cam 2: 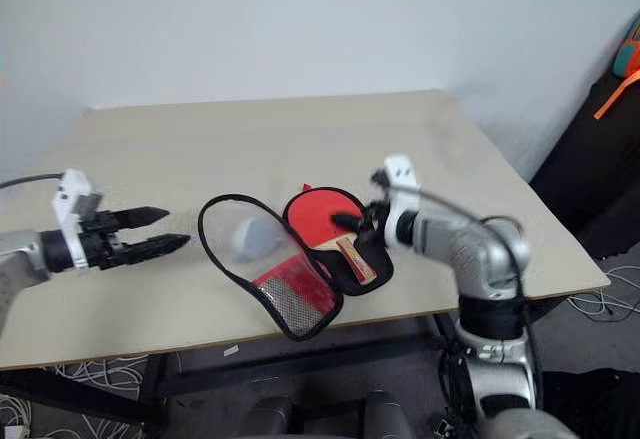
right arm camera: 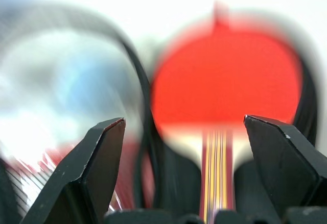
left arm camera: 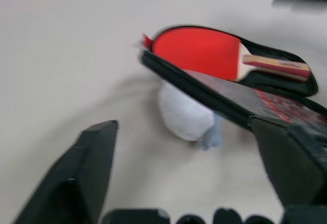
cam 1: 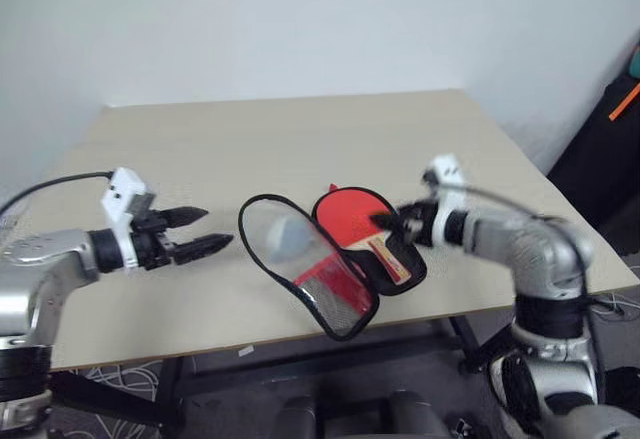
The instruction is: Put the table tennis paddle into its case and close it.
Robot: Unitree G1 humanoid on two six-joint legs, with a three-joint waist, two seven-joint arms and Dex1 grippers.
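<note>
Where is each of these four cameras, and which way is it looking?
Left eye, right eye: on the head, facing forward and down at the table; both arms show.
Left wrist: looks past left gripper at the open case.
Right wrist: looks past right gripper at the table tennis paddle.
All share paddle and case.

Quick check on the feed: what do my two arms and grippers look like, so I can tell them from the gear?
Both arms are silver-grey metal with black joints. Each wrist carries a small white block. The left gripper and right gripper each have two black pointed fingers. A black cable runs to the left wrist.
</note>
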